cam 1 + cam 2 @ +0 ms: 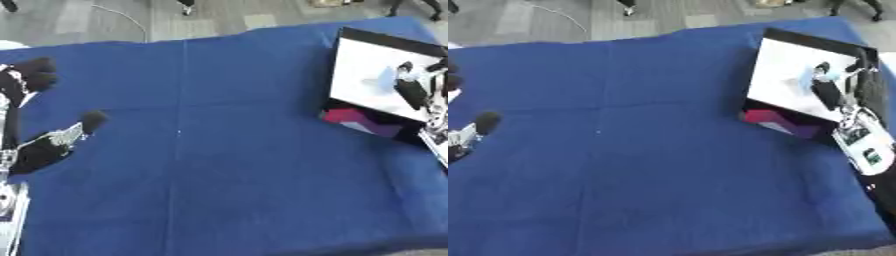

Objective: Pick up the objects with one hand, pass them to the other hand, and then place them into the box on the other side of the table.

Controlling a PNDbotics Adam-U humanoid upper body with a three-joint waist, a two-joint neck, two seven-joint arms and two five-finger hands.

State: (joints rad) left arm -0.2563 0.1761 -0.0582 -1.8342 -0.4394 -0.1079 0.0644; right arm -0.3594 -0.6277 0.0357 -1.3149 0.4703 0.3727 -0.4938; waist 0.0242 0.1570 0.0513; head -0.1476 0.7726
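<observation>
- Left eye view: blue cloth [219,165] fills the table, a crease running down its middle; the box [372,75] sits at the far right, white inside with a black rim, its near side showing a pink and purple panel [350,119]; the right hand [411,90] is over the box's right part, dark fingers pointing toward the near side; a small pale blue thing [385,77] lies on the white floor of the box just left of those fingers, right beside them; whether they touch it I cannot tell, and whether that hand is open or curled I cannot tell either.
- Same view, left edge: the left hand [39,145] is held above the cloth, one finger stretched up and out toward the table's middle, nothing in it; it reads as relaxed and open; more dark fingertips [35,75] show higher up at that edge; this hand is well apart from the box and the pale thing.
- Right eye view: the box stands at the upper right; the right hand comes in from the right edge with its silver and white forearm [859,137] trailing toward the near side; the pale blue thing sits just left of the hand inside the box; a silver-jointed finger and more dark fingertips of the left hand peek in at the left edge.
</observation>
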